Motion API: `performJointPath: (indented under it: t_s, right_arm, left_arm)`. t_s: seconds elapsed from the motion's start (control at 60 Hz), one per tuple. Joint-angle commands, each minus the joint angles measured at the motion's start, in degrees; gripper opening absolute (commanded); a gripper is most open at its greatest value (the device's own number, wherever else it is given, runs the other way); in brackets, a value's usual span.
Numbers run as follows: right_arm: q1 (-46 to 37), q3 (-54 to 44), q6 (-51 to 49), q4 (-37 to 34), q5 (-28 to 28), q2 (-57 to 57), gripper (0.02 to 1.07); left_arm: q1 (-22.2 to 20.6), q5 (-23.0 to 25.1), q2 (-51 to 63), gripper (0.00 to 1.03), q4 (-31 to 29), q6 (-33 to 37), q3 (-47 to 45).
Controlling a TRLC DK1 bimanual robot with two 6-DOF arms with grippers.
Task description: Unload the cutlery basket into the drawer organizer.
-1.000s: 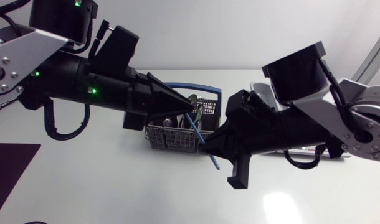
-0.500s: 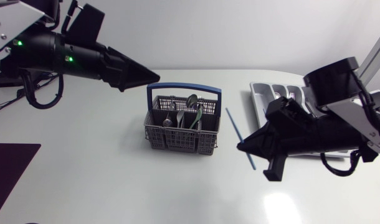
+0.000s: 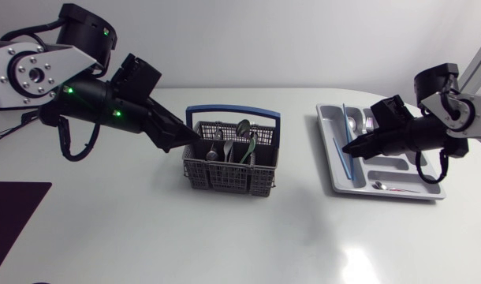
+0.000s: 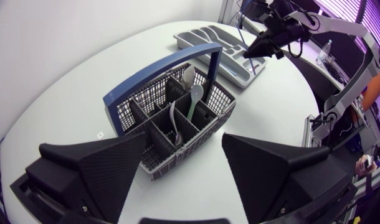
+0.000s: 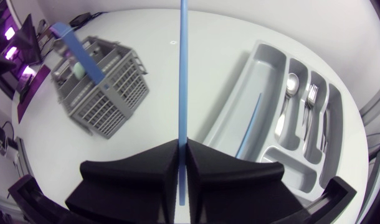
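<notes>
Right gripper was clamped on blue stick | stick was held above drawer organizer's left long slot | lengthwise alignment was judged needed before release

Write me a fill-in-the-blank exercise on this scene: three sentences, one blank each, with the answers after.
1. The right hand is shut on a thin ___ stick.
2. The left hand, at the cutlery basket, is ___, with its fingers wide apart.
3. In the drawer organizer, a second blue stick lies in the ___ compartment.

Missing words: blue; open; longest.
</notes>
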Motion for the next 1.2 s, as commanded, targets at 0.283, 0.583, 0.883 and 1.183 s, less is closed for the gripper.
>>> performJointPath:
  t_s: [0.283,0.583,0.883,1.183]
  right_arm:
    - [-0.5,12.6,13.9,2.7,9.1,19.8,0.08]
    - [0.2,15.3,14.8,1.9,14.2,24.9,0.28]
    - [1.3,13.2,14.1,0.4,16.0,22.4,0.90]
    - [3.3,9.0,13.8,0.4,16.7,15.5,0.92]
  left_arm:
    - [-1.0,-2.9,4.0,0.82,0.3,-1.7,-3.6]
    - [-1.6,-2.9,7.1,0.80,1.8,-1.7,-3.3]
    - [-2.7,-2.9,9.6,0.69,3.5,-1.1,-2.0]
    - [-3.0,-2.8,14.0,0.59,4.9,-1.2,1.4]
